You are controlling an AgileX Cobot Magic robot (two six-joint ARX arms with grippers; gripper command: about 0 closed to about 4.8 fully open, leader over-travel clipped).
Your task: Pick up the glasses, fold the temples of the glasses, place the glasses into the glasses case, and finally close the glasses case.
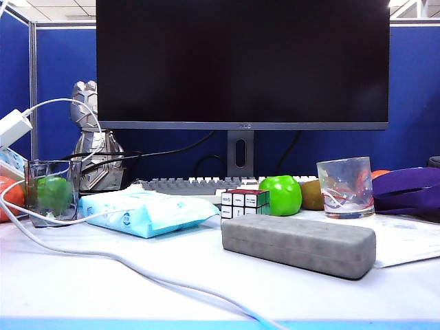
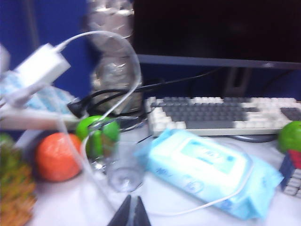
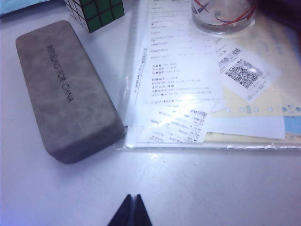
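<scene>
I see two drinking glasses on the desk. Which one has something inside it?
The plain clear glass at the far left, beside the blue tissue pack, holds a green fruit. The other glass, with red and white swirls, right of the green apple, looks empty.

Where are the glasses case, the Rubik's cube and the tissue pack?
glasses case (image 1: 299,244), exterior view, middle of its front side.
Rubik's cube (image 1: 245,202), exterior view, front face.
tissue pack (image 2: 207,169), left wrist view, top label.
</scene>
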